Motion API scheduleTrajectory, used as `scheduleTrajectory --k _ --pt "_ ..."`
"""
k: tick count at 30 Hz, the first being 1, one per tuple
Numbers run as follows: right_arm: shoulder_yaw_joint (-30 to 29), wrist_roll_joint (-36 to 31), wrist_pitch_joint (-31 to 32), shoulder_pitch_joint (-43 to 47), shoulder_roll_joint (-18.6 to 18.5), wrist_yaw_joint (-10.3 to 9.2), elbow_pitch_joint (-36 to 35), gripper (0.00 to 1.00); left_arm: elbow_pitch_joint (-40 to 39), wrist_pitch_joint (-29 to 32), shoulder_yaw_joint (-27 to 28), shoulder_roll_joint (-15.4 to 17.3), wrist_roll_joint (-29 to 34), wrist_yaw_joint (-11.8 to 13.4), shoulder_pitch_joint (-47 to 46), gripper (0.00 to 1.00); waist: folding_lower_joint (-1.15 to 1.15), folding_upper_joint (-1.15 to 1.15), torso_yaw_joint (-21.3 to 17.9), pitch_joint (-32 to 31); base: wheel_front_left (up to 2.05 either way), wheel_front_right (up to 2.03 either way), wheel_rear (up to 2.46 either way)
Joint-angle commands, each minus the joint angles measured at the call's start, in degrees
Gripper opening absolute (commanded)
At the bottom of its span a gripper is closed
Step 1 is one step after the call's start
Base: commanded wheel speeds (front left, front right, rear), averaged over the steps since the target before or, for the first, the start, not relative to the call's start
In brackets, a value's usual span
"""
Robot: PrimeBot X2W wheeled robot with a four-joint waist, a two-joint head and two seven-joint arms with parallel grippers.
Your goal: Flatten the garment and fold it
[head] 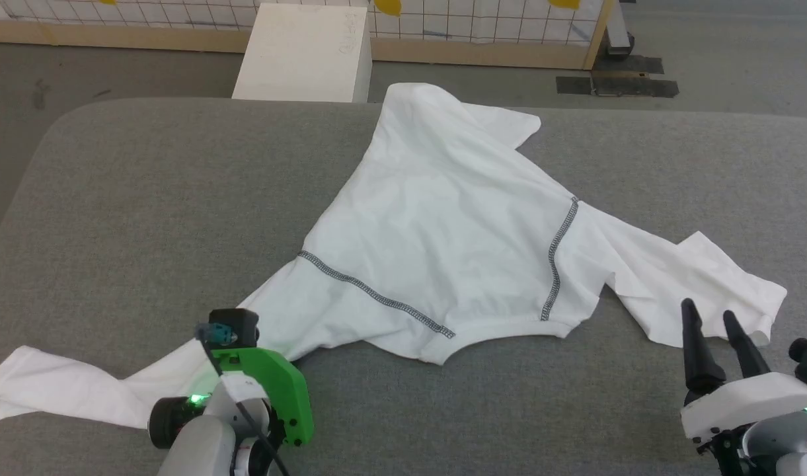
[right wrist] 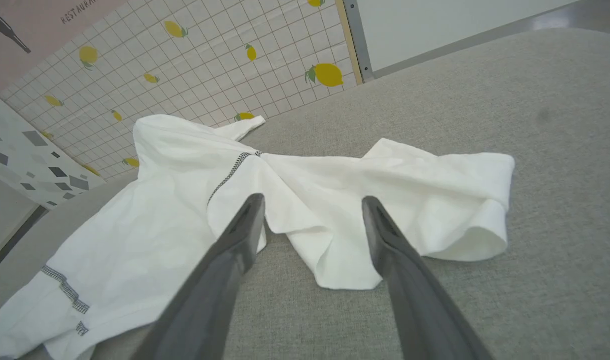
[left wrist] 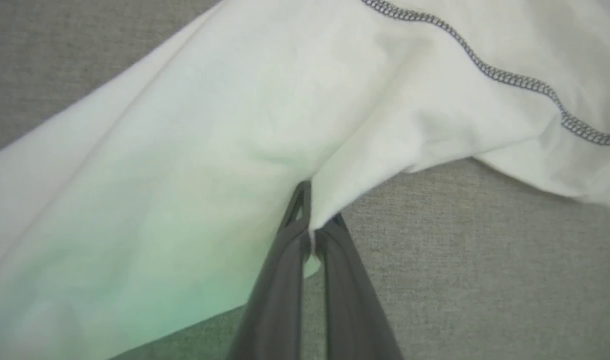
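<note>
Our left gripper (left wrist: pixel 317 212) pinches the left sleeve (head: pixel 73 390) of the thin white shirt (head: pixel 443 231); our open right gripper (head: pixel 707 309) faces its right sleeve (head: pixel 697 271).

Bright even light, faint shadows, left wrist view seemingly soft

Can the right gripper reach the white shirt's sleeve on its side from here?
Probably yes: the right gripper stands open, and that sleeve of the white long-sleeved thin fabric shirt lies on the grey padded table just beyond its fingertips, nothing between.
</note>
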Motion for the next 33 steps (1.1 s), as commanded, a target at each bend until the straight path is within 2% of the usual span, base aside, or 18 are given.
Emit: scheduleTrajectory --k 1,5,12,16,25,26,27,28,33 --pt "0.31 -0.27 1.29 -0.42 0.00 -0.09 0.25 1.00 0.00 -1.20 0.53 -0.60 -1.12 0.49 0.69 0.00 0.00 0.00 0.19 -0.09 0.00 0.00 0.00" --pt "2.70 -1.87 12.65 -1.45 0.00 -0.09 0.02 1.00 -5.21 -7.29 4.15 -1.13 -3.53 1.87 2.45 0.00 0.00 0.00 0.71 0.22 0.00 0.00 0.00" --pt "4.06 -7.54 27.05 -9.51 0.00 -0.09 1.41 1.00 -10.91 -9.52 4.22 -1.59 -4.19 2.46 4.45 0.00 0.00 0.00 1.88 2.84 0.00 0.00 0.00" --pt "4.24 -10.03 30.04 -14.49 0.00 -0.09 5.34 1.00 -11.56 -9.49 3.56 -1.84 -4.40 2.60 4.20 0.00 0.00 0.00 2.39 4.63 0.00 0.00 0.00" --pt "5.44 -14.22 28.62 -20.93 0.00 -0.09 12.57 1.00 -11.39 -10.22 2.55 -2.15 -4.68 2.57 2.48 0.00 0.00 0.00 3.39 7.75 0.00 0.00 0.00" --pt "5.42 -14.43 28.63 -21.32 0.00 -0.09 13.24 0.64 -11.26 -10.33 2.49 -2.15 -4.70 2.57 2.34 0.00 0.00 0.00 3.45 7.88 0.00 0.00 0.00" --pt "5.45 -14.75 28.33 -21.62 0.01 -0.09 13.47 0.45 -11.19 -10.40 2.42 -2.16 -4.70 2.56 2.22 0.00 0.00 0.00 3.51 8.03 0.00 0.00 0.00" --pt "5.45 -14.91 28.01 -21.94 0.01 -0.09 13.74 0.00 -11.09 -10.48 2.33 -2.16 -4.69 2.54 2.07 0.00 0.00 0.00 3.57 8.14 0.00 0.00 0.00" --pt "5.73 -14.94 27.18 -22.29 0.01 -0.09 14.01 0.00 -10.56 -11.09 2.20 -2.03 -4.75 2.48 1.96 0.00 0.00 0.00 3.27 7.14 0.00 0.00 0.00"
